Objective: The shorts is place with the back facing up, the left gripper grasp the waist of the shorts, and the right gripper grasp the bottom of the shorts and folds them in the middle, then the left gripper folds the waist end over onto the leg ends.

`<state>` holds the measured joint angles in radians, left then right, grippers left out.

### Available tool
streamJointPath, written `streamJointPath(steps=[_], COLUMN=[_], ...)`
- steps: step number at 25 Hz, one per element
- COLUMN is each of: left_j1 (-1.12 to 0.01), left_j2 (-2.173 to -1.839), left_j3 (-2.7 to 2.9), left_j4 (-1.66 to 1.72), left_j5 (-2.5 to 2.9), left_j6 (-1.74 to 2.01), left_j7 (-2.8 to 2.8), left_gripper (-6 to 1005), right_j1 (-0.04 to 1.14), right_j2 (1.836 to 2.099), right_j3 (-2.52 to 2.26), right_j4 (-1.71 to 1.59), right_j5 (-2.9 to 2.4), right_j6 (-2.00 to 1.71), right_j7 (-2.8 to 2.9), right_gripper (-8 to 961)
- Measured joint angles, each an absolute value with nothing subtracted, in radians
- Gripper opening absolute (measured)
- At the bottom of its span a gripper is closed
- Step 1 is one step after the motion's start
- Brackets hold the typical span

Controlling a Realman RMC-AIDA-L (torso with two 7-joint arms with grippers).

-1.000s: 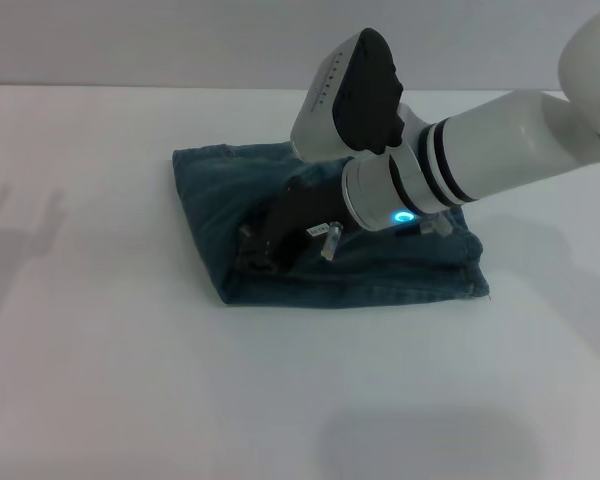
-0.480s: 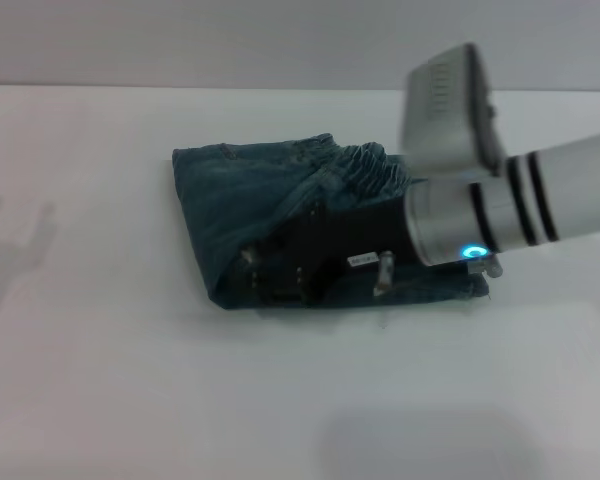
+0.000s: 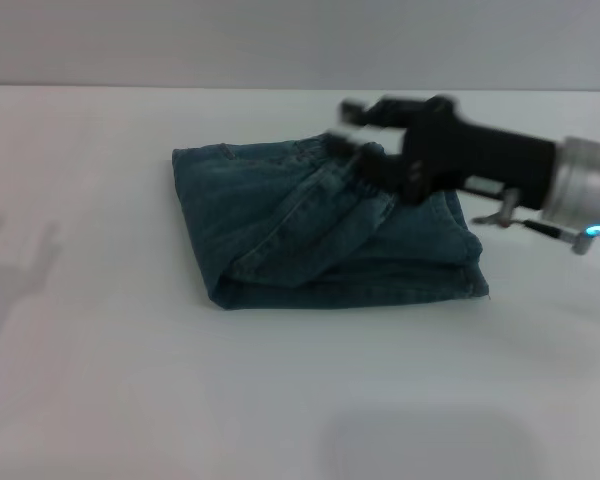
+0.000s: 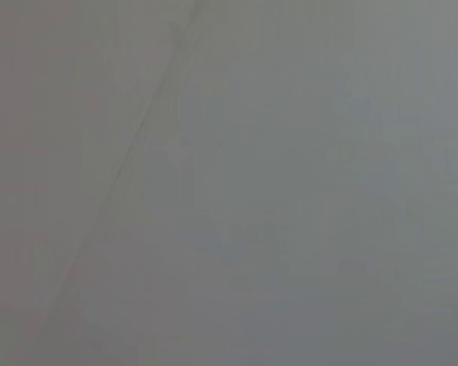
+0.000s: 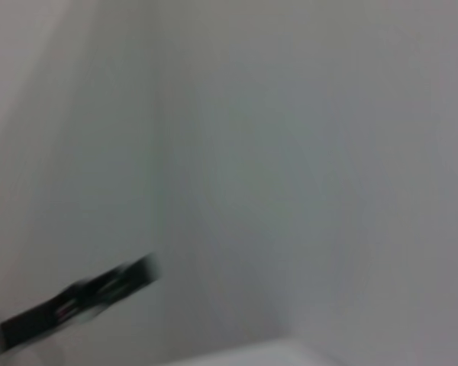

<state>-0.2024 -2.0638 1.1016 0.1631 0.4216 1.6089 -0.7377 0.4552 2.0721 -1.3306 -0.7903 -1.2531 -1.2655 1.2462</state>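
The shorts point(image 3: 325, 225) sit folded into a chunky rectangle on the white table point(image 3: 100, 380), soft faded blue-green denim, long side running left to right. The ruffled waist point(image 3: 355, 160) lies on top toward the far edge, with the stitched leg ends point(image 3: 360, 290) stacked along the near edge. The slim black gripper point(image 3: 365, 112) on the silver wrist with a blue light hovers over the waist, fingers apart, holding nothing. The left wrist view shows only plain grey; the right one also shows a blurred black gripper finger.
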Motion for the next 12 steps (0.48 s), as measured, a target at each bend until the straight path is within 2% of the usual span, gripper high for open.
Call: streamJointPath(steps=[12], left_j1=[-0.233], left_j2=[-2.071], left_j3=[1.114], left_j4=[0.072], left_j5=[0.422], left_j6=[1.675], left_j7=[-0.738], left_gripper=[738], right_j1=[0.453], right_j2=[2.068], right_j3=[-1.184], right_j4=[-0.455], right_j5=[-0.748], right_j6=[-1.292], right_j7=[0.622], right_gripper=[386])
